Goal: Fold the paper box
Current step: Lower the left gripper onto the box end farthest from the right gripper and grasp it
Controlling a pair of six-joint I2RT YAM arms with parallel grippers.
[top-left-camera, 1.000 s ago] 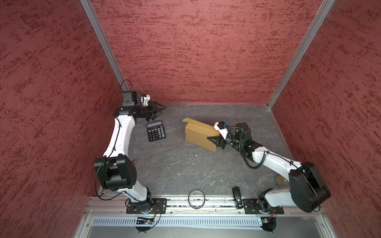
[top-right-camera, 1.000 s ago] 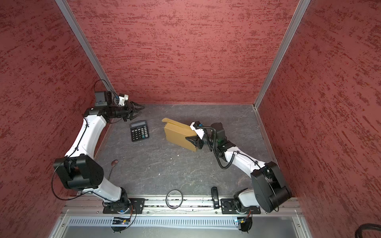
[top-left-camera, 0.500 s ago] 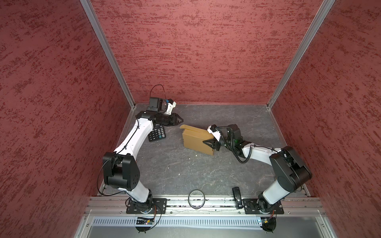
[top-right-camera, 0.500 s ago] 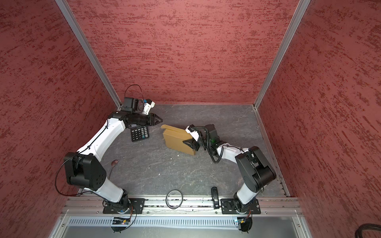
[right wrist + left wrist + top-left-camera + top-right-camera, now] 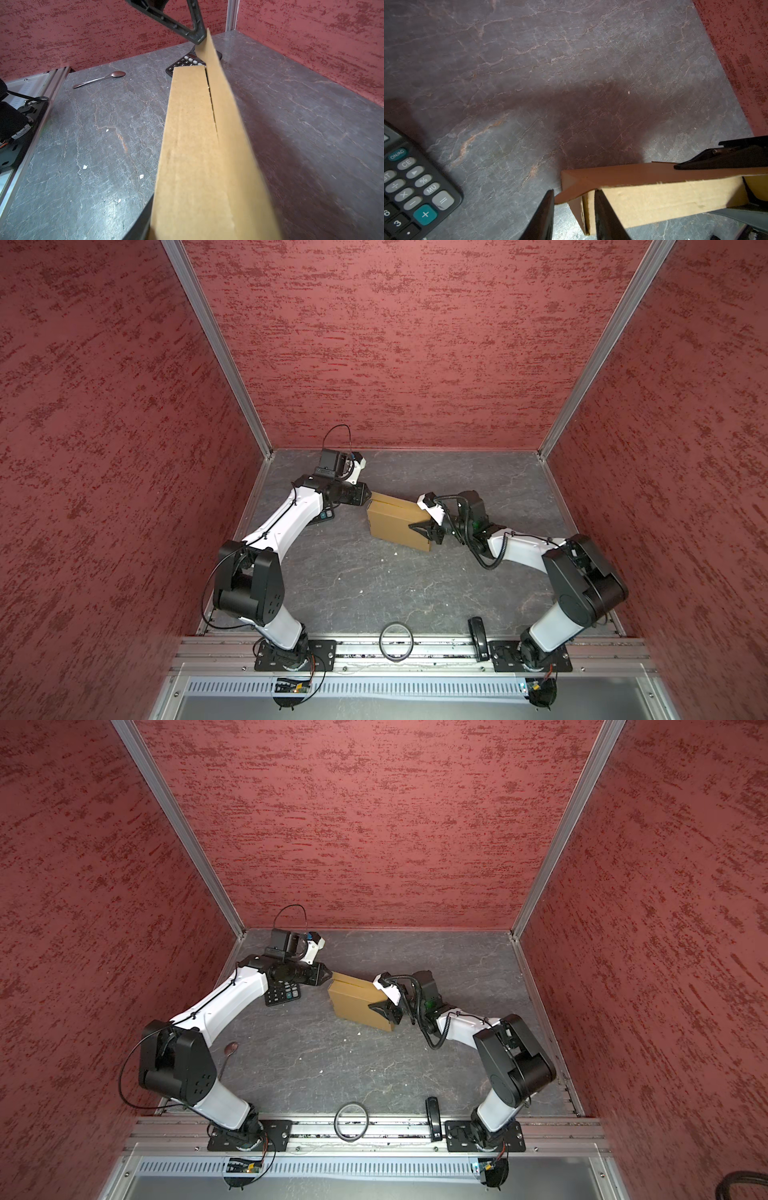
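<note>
Tan paper box (image 5: 395, 522): right gripper (image 5: 426, 531) clamped on one end, anchoring it. Left gripper (image 5: 574, 192) jaws narrow, straddling loose flap (image 5: 633, 172) corner, not visibly pinching, apparently readying tuck.

Both top views look steeply down over the whole table (image 5: 374, 580); both wrist views sit close, sharing the box (image 5: 654, 197).

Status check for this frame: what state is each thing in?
paper box: formed, lid flap ajar, not tucked.
left gripper: open, jaws astride the flap's corner.
right gripper: shut on the paper box's end.
calculator: face up on the table.
spoon: lying flat on the table.
</note>
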